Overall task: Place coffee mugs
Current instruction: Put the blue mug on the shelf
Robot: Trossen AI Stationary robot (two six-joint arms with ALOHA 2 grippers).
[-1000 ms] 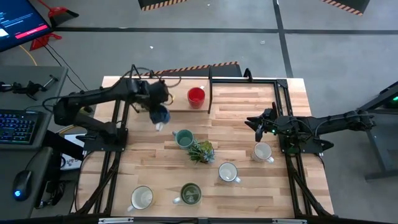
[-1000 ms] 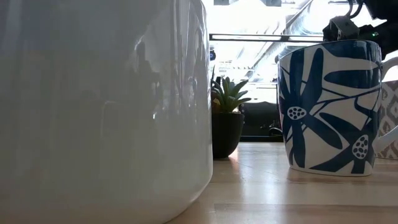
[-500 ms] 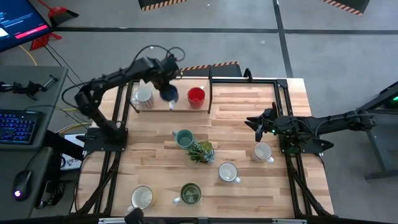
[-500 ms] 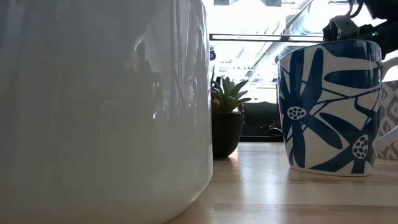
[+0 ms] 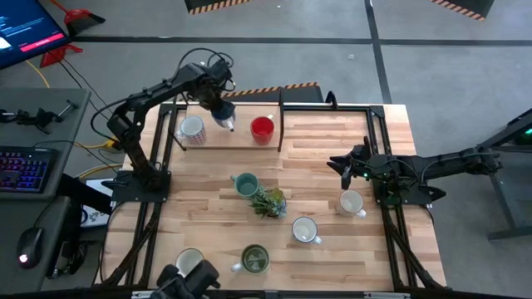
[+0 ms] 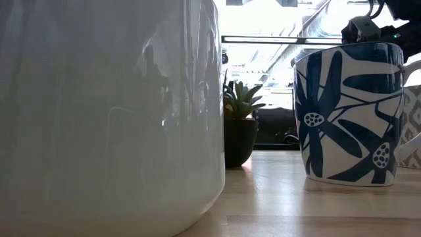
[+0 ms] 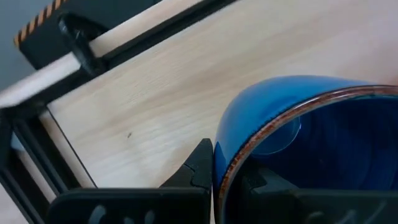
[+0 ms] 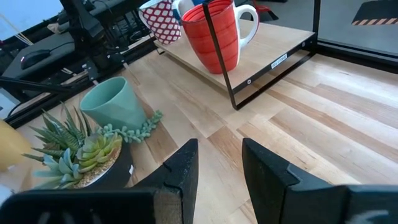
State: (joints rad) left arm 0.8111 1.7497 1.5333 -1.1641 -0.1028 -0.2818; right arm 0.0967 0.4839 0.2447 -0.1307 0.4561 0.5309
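Observation:
My left gripper is shut on a blue mug over the low wooden shelf at the table's far left. The mug is between a red-and-white patterned mug and a red mug, which both stand on the shelf. A teal mug stands mid-table beside the small plant. Two white mugs stand to the right. An olive green mug and a white mug stand near the front edge. My right gripper waits open at the right. My left gripper holds the blue mug by its rim, with one finger outside the wall and the other inside. The fingers come from above, pointing down. The mug hangs upright below them over the shelf board; I cannot tell whether its base touches the board.
A black metal frame borders the shelf and the table's far right part. The low view is filled by a white mug and a blue flower-patterned mug, with the plant between them. A dark shape shows at the near edge.
My left gripper has carried the blue mug from above the table's left part toward the far edge, over the shelf between the patterned and red mugs. Its wrist has rolled on the way. It has stayed shut on the mug.

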